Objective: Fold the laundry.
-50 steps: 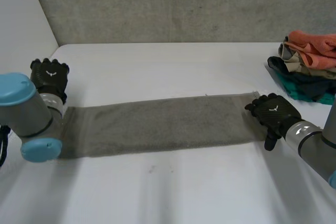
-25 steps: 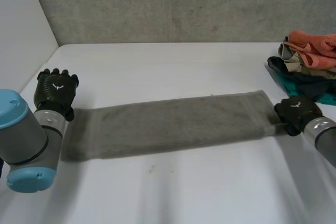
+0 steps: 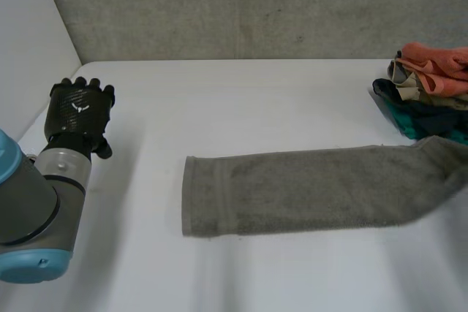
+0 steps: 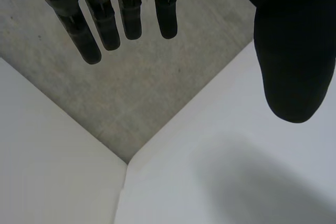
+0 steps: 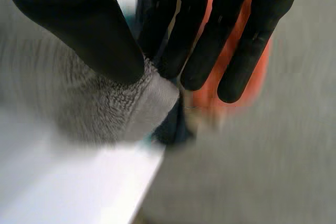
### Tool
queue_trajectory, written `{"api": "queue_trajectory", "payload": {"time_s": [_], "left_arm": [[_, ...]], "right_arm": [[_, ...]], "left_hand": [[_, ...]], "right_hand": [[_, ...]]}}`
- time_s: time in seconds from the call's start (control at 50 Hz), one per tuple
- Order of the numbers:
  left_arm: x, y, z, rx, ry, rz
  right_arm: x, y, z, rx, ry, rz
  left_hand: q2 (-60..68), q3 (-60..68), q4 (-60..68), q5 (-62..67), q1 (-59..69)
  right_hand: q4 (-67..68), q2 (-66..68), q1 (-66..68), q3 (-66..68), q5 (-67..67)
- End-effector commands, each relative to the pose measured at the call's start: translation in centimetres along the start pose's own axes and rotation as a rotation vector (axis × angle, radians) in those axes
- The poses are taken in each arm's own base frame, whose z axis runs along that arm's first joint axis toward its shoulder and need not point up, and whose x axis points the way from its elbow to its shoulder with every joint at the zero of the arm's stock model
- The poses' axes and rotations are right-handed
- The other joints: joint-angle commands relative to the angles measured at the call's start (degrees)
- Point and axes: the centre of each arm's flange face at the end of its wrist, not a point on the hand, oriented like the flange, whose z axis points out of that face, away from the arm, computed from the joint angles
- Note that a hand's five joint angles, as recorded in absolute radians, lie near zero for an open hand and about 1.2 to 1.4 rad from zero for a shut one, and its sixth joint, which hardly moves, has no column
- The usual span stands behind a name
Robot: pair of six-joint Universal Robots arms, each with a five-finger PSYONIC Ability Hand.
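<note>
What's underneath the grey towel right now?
The grey towel lies on the white table; anything beneath it is covered. One end is pinched by the right hand.

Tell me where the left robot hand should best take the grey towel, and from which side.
Grip the grey towel at a corner of its free hemmed end, coming low from the side of the open left robot hand. The towel lies in a flat long strip, and the right robot hand pinches its other end.

A grey towel (image 3: 307, 191) lies stretched on the white table (image 3: 241, 100), well apart from the left hand (image 3: 79, 111).
</note>
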Motion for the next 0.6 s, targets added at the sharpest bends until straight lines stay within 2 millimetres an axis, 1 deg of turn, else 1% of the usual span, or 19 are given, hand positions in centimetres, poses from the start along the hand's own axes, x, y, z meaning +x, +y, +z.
{"api": "queue_trajectory", "payload": {"time_s": [0.02, 0.08, 0.1, 0.12, 0.16, 0.18, 0.24, 0.26, 0.3, 0.36, 0.38, 0.4, 0.42, 0.46, 0.48, 0.52, 0.54, 0.58, 0.6], "left_arm": [[-0.3, -2.2, -1.0, 0.055, 0.003, -0.03], [-0.3, -2.9, -1.3, 0.078, 0.005, -0.05], [-0.3, -3.0, -1.4, 0.08, 0.006, -0.054], [-0.2, -3.0, -1.4, 0.081, 0.007, -0.057], [-0.1, -3.2, -1.5, 0.086, 0.012, -0.064], [-0.1, -3.3, -1.6, 0.089, 0.014, -0.065], [0.5, -3.5, -1.9, 0.094, 0.032, -0.067], [0.7, -3.6, -2.1, 0.097, 0.041, -0.067], [1.3, -3.8, -2.3, 0.106, 0.06, -0.069], [1.7, -4.2, -2.4, 0.12, 0.07, -0.072], [1.9, -4.4, -2.3, 0.126, 0.076, -0.073], [2.0, -4.4, -2.2, 0.128, 0.077, -0.075], [2.1, -4.5, -2.1, 0.131, 0.08, -0.075], [3.2, -5.1, -2.1, 0.149, 0.111, -0.083], [3.7, -5.5, -2.3, 0.159, 0.126, -0.09], [5.4, -6.6, -2.7, 0.191, 0.174, -0.113], [6.1, -6.8, -2.8, 0.198, 0.194, -0.122], [7.3, -7.0, -3.0, 0.201, 0.227, -0.138], [7.7, -7.0, -3.1, 0.202, 0.24, -0.144]], "right_arm": [[-7.0, -12.4, -4.9, 0.449, -0.116, 0.017], [-10.4, -16.1, -8.1, 0.63, -0.205, 0.0], [-13.0, -17.6, -10.2, 0.727, -0.284, -0.013], [-14.4, -18.0, -11.2, 0.768, -0.326, -0.021], [-17.1, -18.5, -13.0, 0.831, -0.418, -0.041], [-19.3, -18.4, -14.4, 0.871, -0.504, -0.06], [-22.0, -17.9, -16.2, 0.91, -0.613, -0.079], [-23.4, -17.4, -17.1, 0.921, -0.671, -0.087], [-24.1, -17.0, -17.6, 0.927, -0.705, -0.095], [-24.5, -16.4, -17.9, 0.922, -0.736, -0.095], [-24.5, -16.4, -17.9, 0.918, -0.736, -0.094], [-24.4, -16.4, -17.9, 0.912, -0.738, -0.089], [-24.4, -16.1, -17.9, 0.89, -0.748, -0.076], [-24.3, -15.8, -18.0, 0.873, -0.756, -0.059], [-23.2, -15.9, -17.5, 0.849, -0.736, -0.02], [-20.8, -15.9, -16.2, 0.805, -0.682, 0.05], [-18.3, -15.5, -14.5, 0.739, -0.635, 0.145], [-16.3, -14.8, -12.9, 0.658, -0.601, 0.257], [-15.4, -13.7, -11.7, 0.57, -0.601, 0.36]], "left_hand": [[-1.2, -1.2, -0.7, -0.1, -3.3], [-2.2, -2.2, -1.7, -1.1, -4.3], [-2.4, -2.4, -1.9, -1.3, -4.5], [-2.4, -2.4, -1.9, -1.3, -4.5], [-3.2, -3.2, -2.7, -2.1, -5.3], [-3.4, -3.4, -2.9, -2.3, -5.5], [-4.0, -4.1, -3.6, -3.0, -6.2], [-4.0, -4.1, -3.6, -3.0, -6.2], [-4.0, -4.1, -3.6, -3.0, -6.2], [-4.0, -4.1, -3.6, -3.0, -6.2], [-4.0, -4.1, -3.6, -3.0, -6.2], [-4.0, -4.1, -3.6, -3.0, -6.2], [-4.0, -4.1, -3.6, -3.0, -6.2], [-4.0, -4.1, -3.6, -3.0, -6.2], [-4.0, -4.1, -3.6, -3.0, -6.2], [-4.0, -4.1, -3.6, -3.0, -6.2], [-4.0, -4.1, -3.6, -3.0, -6.2], [-4.0, -4.1, -3.6, -3.0, -6.2], [-4.0, -4.1, -3.6, -3.0, -6.2]], "right_hand": [[11.2, 12.5, 16.5, 11.6, 13.2], [11.2, 12.5, 16.5, 11.6, 13.2], [11.2, 12.5, 16.5, 11.6, 13.2], [11.2, 12.5, 16.5, 11.6, 13.2], [11.2, 12.5, 16.5, 11.6, 13.2], [11.2, 12.5, 16.5, 11.6, 13.2], [11.2, 12.5, 16.5, 11.6, 13.2], [11.2, 12.5, 16.5, 11.6, 13.2], [11.2, 12.5, 16.5, 11.6, 13.2], [11.2, 12.5, 16.5, 11.6, 13.2], [6.3, 7.6, 11.5, 6.7, 8.3], [-4.4, -3.1, 0.8, -4.0, -2.4], [-29.0, -27.7, -23.8, -28.6, -27.0], [-47.9, -46.6, -42.6, -47.4, -45.9], [-58.1, -56.8, -52.8, -57.7, -56.1], [-58.8, -57.5, -53.5, -58.4, -56.8], [-58.8, -57.5, -53.5, -58.4, -56.8], [-58.8, -57.5, -53.5, -58.4, -56.8], [-58.8, -57.5, -53.5, -58.4, -56.8]]}}
